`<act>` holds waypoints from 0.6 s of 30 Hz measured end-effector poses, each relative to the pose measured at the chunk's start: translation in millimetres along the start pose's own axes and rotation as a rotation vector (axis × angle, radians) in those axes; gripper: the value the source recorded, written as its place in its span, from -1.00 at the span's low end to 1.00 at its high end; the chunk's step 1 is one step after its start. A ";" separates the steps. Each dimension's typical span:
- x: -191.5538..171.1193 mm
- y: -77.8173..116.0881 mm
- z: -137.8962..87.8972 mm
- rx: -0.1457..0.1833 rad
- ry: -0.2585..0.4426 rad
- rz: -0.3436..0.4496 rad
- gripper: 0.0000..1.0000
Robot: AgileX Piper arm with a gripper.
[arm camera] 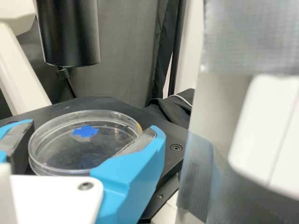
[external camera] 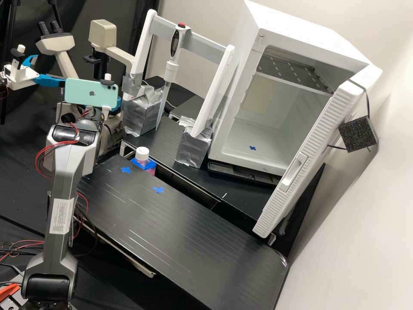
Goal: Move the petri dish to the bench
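In the high view my gripper [external camera: 115, 107] is mostly hidden behind the green phone, with a bit of blue showing at the phone's right edge, close to the microscope. The wrist view has the gripper [arm camera: 88, 147] with one blue finger on each side of the clear round petri dish [arm camera: 74, 156], both pads against its rim, so it looks shut on the dish. The dish is level over the black microscope stage [arm camera: 163, 121], and a blue cross mark [arm camera: 85, 131] is seen through it. Whether its base rests on the stage I cannot tell.
A black bench [external camera: 172, 232] with two blue crosses stretches across the front. A white-capped bottle [external camera: 142, 154] is by its back edge. Behind are a pipette [external camera: 171, 71] on a white frame, silver-taped blocks [external camera: 193, 146] and a white incubator [external camera: 241, 150] with its door open.
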 end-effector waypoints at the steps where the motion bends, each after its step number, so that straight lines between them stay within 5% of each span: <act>1: 0.0 -0.1 0.1 0.002 -0.001 -0.001 -1.00; 18: -56.3 15.2 -16.1 0.054 0.027 -0.030 -1.00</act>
